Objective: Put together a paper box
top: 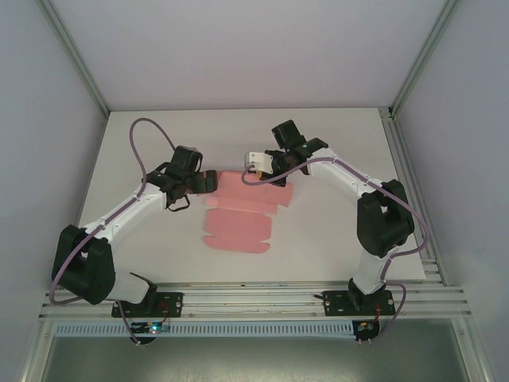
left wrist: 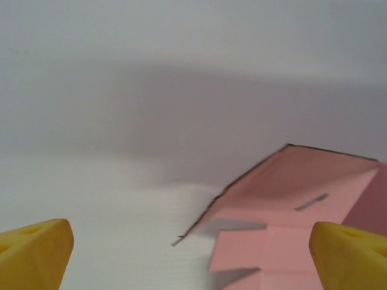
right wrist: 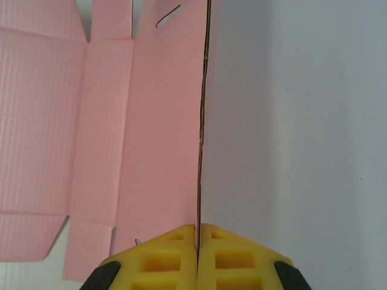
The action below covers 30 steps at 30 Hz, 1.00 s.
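Note:
The paper box (top: 242,213) is a flat pink die-cut sheet lying mid-table, with tabs and flaps spread toward the near side. My right gripper (top: 263,169) is shut on its far edge. In the right wrist view the yellow pads (right wrist: 163,260) of my right gripper (right wrist: 198,232) pinch that panel (right wrist: 157,121), which runs edge-on away from them. My left gripper (top: 208,181) stands open at the sheet's far left corner. In the left wrist view the far panel of the sheet (left wrist: 302,181) tilts up off the table, and my left gripper (left wrist: 192,258) holds nothing between its yellow fingertips (left wrist: 36,254).
The white table (top: 334,143) is enclosed by grey walls on three sides. Aluminium rails (top: 262,302) run along its near edge by the arm bases. Purple cables (top: 147,127) loop above both arms.

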Each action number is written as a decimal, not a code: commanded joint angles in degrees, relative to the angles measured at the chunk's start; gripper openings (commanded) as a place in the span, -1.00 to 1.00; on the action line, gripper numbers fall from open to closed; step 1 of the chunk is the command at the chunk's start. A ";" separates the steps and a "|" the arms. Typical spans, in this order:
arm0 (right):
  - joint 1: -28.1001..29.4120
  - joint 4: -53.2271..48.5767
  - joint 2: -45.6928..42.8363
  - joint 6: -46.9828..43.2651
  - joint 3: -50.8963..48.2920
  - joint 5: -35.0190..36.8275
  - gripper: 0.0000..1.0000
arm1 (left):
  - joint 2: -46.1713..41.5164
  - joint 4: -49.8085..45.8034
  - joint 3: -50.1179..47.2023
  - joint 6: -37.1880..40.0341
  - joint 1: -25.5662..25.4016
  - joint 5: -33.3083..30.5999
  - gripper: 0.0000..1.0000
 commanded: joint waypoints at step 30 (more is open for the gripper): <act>2.93 21.90 -10.67 8.23 -12.77 18.05 -1.00 | -11.27 1.76 -6.29 -6.04 -1.48 -3.38 1.00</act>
